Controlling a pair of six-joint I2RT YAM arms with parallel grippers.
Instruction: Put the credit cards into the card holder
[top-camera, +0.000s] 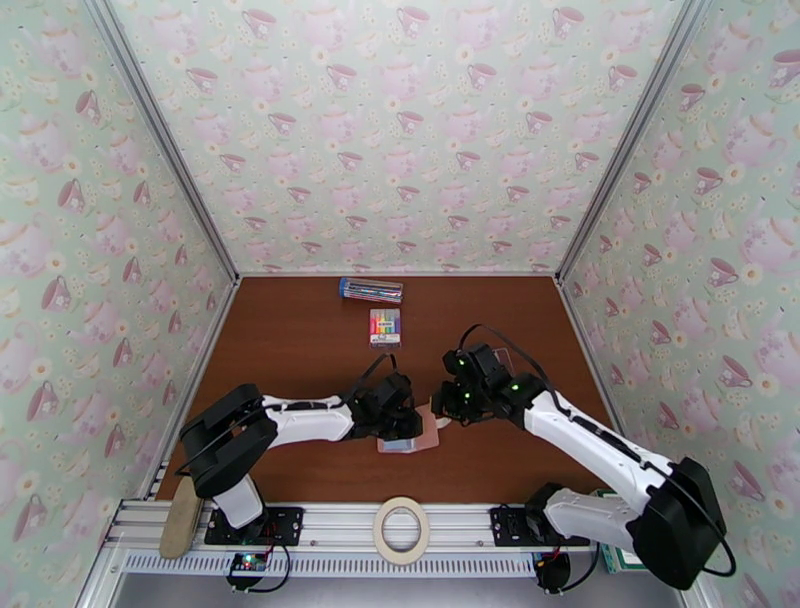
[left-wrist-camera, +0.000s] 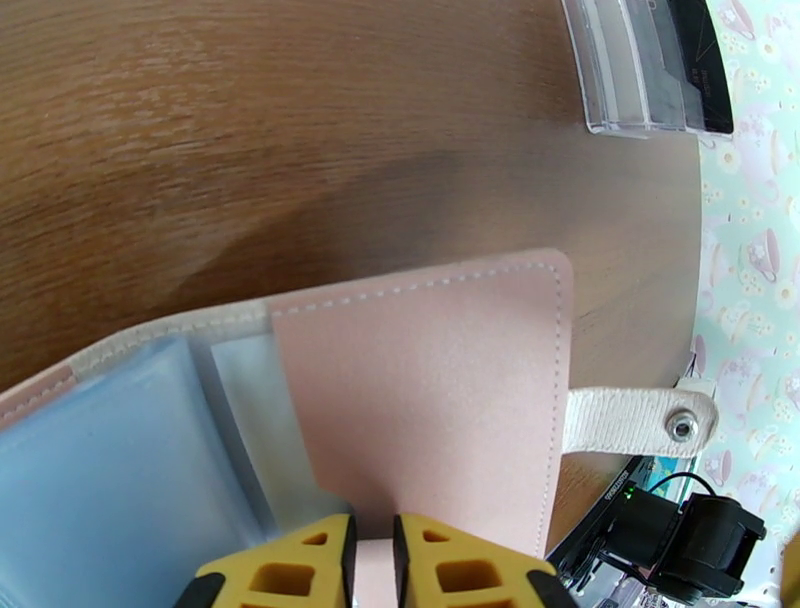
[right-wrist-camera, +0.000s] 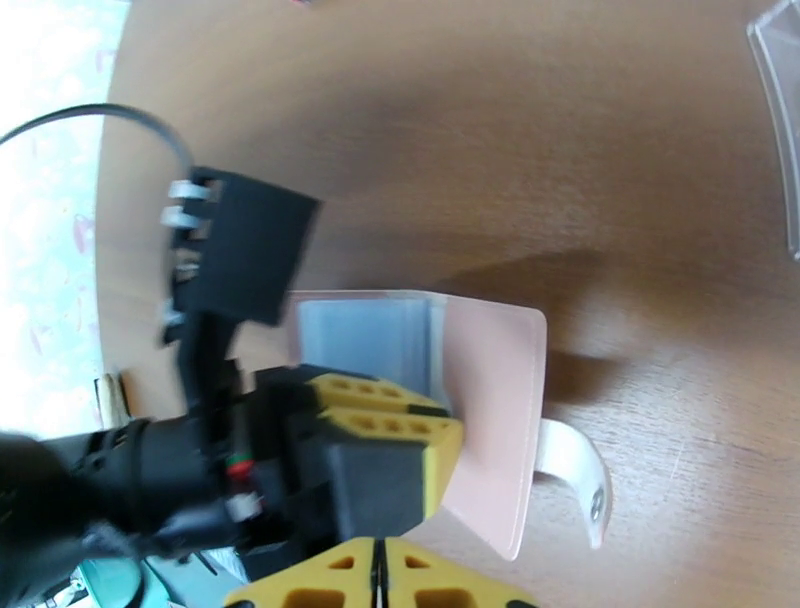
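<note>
Card holder (left-wrist-camera: 430, 390) lies open by the near edge of the counter (top-camera: 300, 340), mid-width; left jaws pinch its pink flap. Right jaws closed, apparently empty. Step: steadying holder. Next, likely: right opens, fetches credit cards (left-wrist-camera: 650, 70) lying beyond it.

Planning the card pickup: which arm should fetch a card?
Right. The left tool is clamped on the open holder; the right tool looks free and the cards lie on its side.
</note>
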